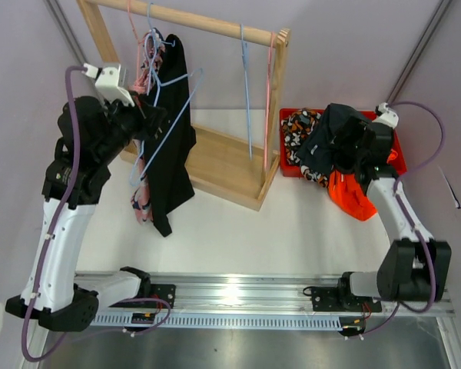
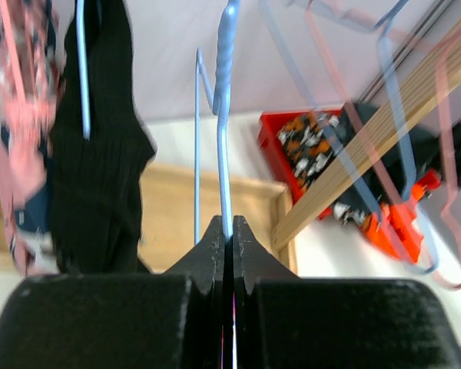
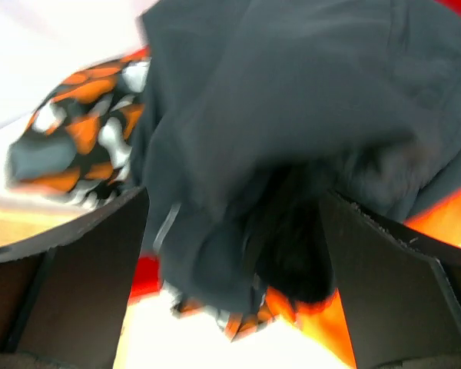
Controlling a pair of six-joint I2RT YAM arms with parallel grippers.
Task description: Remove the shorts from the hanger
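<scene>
A: Looking for the shorts, where do we find them?

B: We find the dark grey shorts (image 3: 292, 115) bunched on a heap of clothes in the red bin (image 1: 283, 127), to the right of the wooden rack (image 1: 230, 165). The right gripper (image 3: 234, 196) hovers over them with its jaws spread wide and the cloth loose between them.

A: And the left gripper (image 2: 229, 231)?

B: It is clenched on the thin stem of a pale blue wire hanger (image 2: 224, 131), which looks bare. A black ribbed garment (image 2: 100, 154) hangs just beside it.

A: How would the shorts handle?

B: We judge them light, soft and floppy, a matte cloth that folds and slumps. Pinching a raised fold or the waistband should hold. A shallow pinch could slip.

A: What lies around them?

B: A black, orange and white patterned cloth (image 3: 77, 131), and a bright orange one (image 1: 353, 196).
</scene>
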